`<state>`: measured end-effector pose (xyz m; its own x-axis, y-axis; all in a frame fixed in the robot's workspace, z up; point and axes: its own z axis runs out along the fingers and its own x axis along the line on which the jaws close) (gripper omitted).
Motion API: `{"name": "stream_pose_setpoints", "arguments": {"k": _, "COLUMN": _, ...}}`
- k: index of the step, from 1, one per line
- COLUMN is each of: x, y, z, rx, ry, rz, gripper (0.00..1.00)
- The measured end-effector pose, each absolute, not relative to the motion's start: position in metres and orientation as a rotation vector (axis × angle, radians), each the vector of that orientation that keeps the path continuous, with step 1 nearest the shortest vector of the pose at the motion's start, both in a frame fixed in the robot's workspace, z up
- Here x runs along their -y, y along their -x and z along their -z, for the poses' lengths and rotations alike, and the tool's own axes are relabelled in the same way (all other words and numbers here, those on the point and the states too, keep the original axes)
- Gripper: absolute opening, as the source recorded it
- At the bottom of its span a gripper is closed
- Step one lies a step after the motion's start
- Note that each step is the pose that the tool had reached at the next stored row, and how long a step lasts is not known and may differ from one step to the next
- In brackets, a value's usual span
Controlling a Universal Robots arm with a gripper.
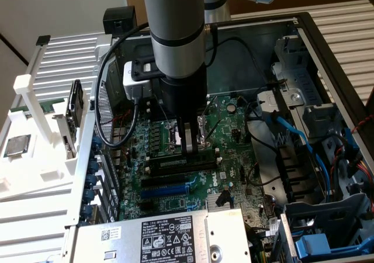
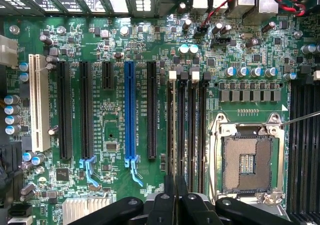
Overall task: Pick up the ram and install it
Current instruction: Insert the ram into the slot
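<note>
My gripper (image 2: 175, 197) hangs low over the green motherboard (image 2: 115, 115) inside the open computer case. Its two dark fingers (image 2: 164, 207) stand close together. A thin dark strip, seen edge-on, is pinched between them; this is the ram (image 2: 175, 181). It is lined up above a bank of long black memory slots with white end clips (image 2: 187, 130), beside the empty processor socket (image 2: 247, 162). In the exterior view the gripper (image 1: 188, 147) points straight down, just above the board, and the ram shows below its fingertips.
A blue slot (image 2: 130, 110), black slots and a white slot (image 2: 39, 102) lie beside the memory bank. Cables (image 1: 295, 134) and drive cages line the case at the exterior view's right. A white fixture (image 1: 35, 117) with a silver chip (image 1: 16, 146) stands at the left. The power supply (image 1: 163, 236) sits in front.
</note>
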<state>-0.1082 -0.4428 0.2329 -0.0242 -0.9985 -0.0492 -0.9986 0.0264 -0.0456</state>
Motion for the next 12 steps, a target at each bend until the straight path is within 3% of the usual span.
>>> {"name": "stream_pose_setpoints", "arguments": {"k": 12, "x": 0.4428, "y": 0.1078, "z": -0.2319, "rx": -2.201, "ry": 2.147, "rz": -0.002, "gripper": 0.12}}
